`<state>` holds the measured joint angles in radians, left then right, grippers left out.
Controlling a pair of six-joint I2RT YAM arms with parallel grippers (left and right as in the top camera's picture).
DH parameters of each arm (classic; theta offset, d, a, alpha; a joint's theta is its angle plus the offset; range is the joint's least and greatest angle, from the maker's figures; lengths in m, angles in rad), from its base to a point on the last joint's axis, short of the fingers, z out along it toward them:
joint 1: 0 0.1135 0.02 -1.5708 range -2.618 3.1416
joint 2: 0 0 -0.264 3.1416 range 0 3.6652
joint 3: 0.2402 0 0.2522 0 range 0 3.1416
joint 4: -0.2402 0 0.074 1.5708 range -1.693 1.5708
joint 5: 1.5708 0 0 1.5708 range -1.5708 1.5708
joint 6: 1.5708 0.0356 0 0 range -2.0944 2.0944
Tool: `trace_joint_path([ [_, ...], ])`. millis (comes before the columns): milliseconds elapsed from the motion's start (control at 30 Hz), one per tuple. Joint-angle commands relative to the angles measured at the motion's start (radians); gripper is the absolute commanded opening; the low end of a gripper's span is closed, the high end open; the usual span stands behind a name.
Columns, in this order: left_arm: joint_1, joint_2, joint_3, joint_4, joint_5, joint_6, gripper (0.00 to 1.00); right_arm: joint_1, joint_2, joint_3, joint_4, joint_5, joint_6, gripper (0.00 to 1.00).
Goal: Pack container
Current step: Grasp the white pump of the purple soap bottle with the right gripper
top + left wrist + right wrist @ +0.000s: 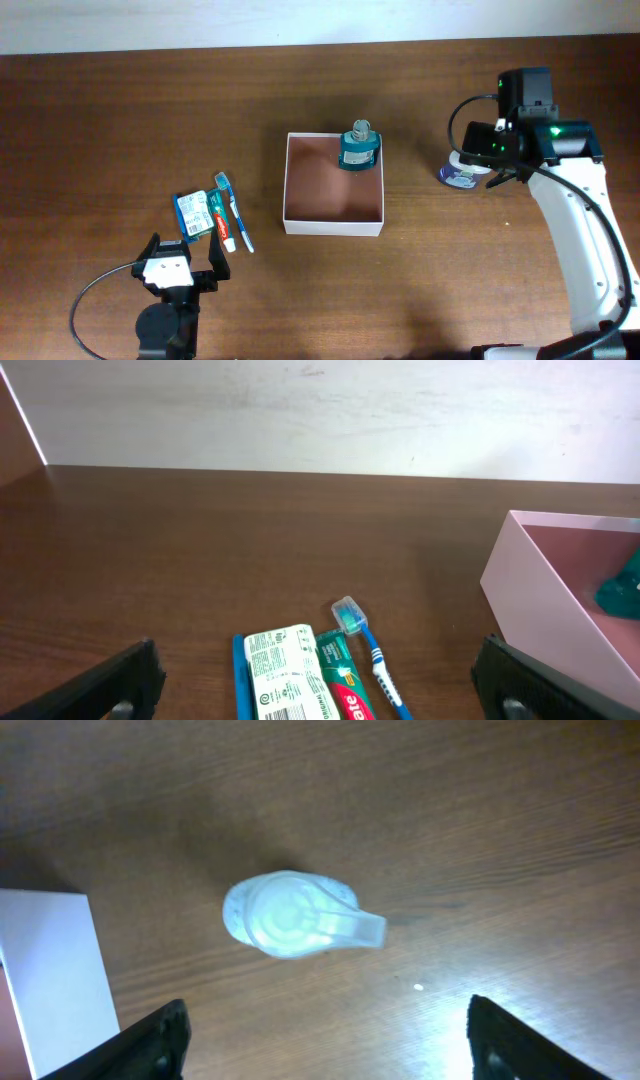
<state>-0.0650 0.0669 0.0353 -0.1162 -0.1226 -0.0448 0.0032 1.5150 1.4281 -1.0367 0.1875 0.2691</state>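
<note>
Overhead, the container (334, 227) sits in the middle of the counter (100, 120), with a teal bottle (359, 147) standing in its far right corner. The left pincer (184, 258) is spread wide and empty, just short of a toothbrush (235, 212), a toothpaste tube (220, 222) and a blue-and-white packet (193, 215) (all lying left of the container). The right pincer (330, 1050) gapes too, hovering over a pale pump bottle (290, 915) that stands to the container's right, its fingers clear of it.
</note>
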Motion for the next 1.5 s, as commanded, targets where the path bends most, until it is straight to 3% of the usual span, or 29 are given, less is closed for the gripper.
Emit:
trace_joint_path([
  [0,0.005,-0.007,-0.005,0.000,0.011,0.016,1.00,-0.005,0.016,-0.048,0.048,-0.023,0.010,0.83],
  [1100,0.005,-0.007,-0.005,0.000,0.011,0.016,0.99,-0.012,0.115,-0.100,0.219,-0.017,0.024,0.85],
  [1467,0.005,-0.007,-0.005,0.000,0.011,0.016,0.99,-0.012,0.115,-0.101,0.215,0.014,0.024,0.74],
])
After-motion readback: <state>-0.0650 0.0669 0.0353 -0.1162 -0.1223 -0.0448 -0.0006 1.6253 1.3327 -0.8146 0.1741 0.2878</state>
